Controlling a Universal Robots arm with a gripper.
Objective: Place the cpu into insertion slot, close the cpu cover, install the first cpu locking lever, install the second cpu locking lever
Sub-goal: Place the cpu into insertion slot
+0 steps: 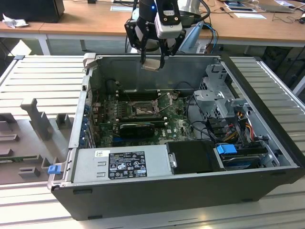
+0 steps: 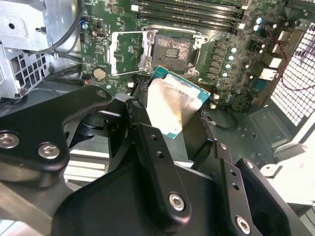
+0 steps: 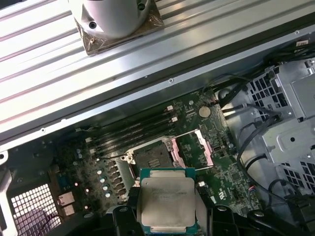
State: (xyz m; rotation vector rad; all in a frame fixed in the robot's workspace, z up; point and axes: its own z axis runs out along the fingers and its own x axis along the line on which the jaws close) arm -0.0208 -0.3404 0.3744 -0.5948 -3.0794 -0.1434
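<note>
My gripper [image 1: 152, 63] hangs above the rear wall of the open computer case [image 1: 71, 143], shut on the cpu [image 1: 151, 65], a small flat silver-grey square. In both wrist views the cpu [image 2: 174, 105] [image 3: 167, 201] sits between the black fingers [image 2: 147, 142], with its green edge showing. Below it and apart from it, the insertion slot [image 1: 143, 110] [image 2: 172, 51] [image 3: 150, 160] lies uncovered on the green board. The cpu cover [image 2: 127, 53] [image 3: 192, 147] is swung open beside the slot.
A grey power-supply box [image 1: 121, 164] fills the case's near side. A long black card [image 1: 138, 128] lies just in front of the slot and memory slots [image 1: 138, 94] lie behind it. A metal drive cage [image 1: 219, 95] and coloured cables [image 1: 238, 124] crowd the exterior view's right.
</note>
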